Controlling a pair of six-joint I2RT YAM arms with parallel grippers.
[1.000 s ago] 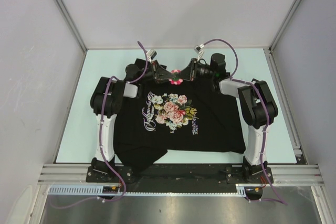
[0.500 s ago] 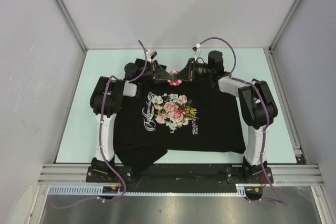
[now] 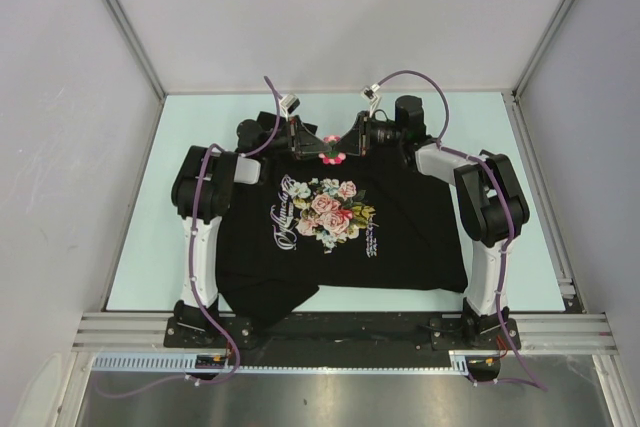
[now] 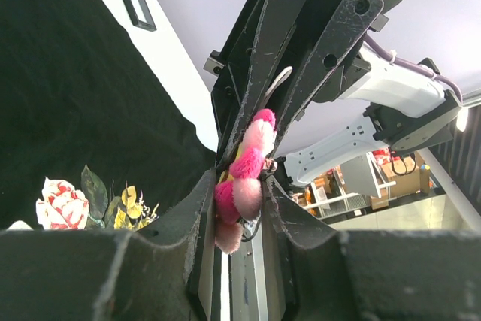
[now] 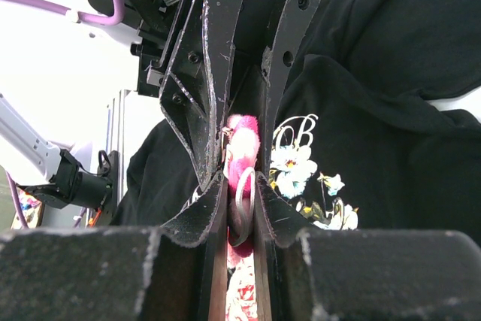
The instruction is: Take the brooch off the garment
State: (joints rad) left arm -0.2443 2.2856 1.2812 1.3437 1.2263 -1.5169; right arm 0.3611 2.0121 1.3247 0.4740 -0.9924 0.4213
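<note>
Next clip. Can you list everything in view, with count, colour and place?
T-shirt: one, black with a rose print, spread on the table.
brooch: one, bright pink flower, in the air above the shirt, pinched between both grippers.
table: one, pale green, under the shirt.
arms: two, black and white with purple cables, one on each side of the shirt.
left gripper: one, black, closed on the brooch.
right gripper: one, black, closed on the brooch from the opposite side.

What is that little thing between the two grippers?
The pink brooch, pinched from both sides by the left gripper and the right gripper; both wrist views show it.
</note>
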